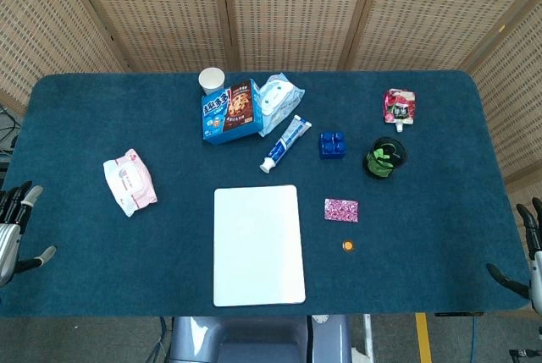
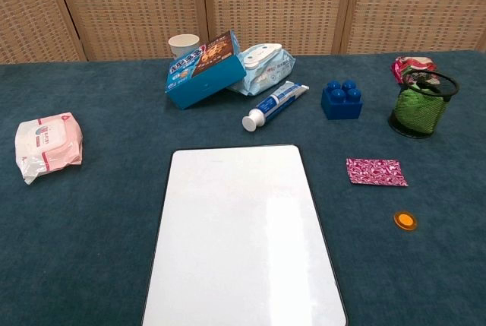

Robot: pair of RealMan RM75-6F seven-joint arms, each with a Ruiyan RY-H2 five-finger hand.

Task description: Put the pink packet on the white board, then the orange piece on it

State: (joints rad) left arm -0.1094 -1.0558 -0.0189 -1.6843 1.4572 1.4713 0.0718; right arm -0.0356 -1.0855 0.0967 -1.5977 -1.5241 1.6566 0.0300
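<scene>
The white board (image 1: 258,244) (image 2: 243,235) lies flat at the front middle of the blue table. To its right lies the small pink patterned packet (image 1: 340,210) (image 2: 376,172), flat on the cloth. The small round orange piece (image 1: 347,246) (image 2: 405,220) sits just in front of the packet. My left hand (image 1: 13,232) hangs at the table's left edge, fingers apart, holding nothing. At the right edge my right hand (image 1: 527,261) is likewise empty with fingers spread. Neither hand shows in the chest view.
Behind the board lie a toothpaste tube (image 1: 280,144), a blue cookie box (image 1: 231,112), a wipes pack (image 1: 279,101) and a paper cup (image 1: 212,80). A blue brick (image 1: 332,144), a black mesh cup (image 1: 384,158) and a pouch (image 1: 399,108) stand right; a pink-white wipes pack (image 1: 129,181) lies left.
</scene>
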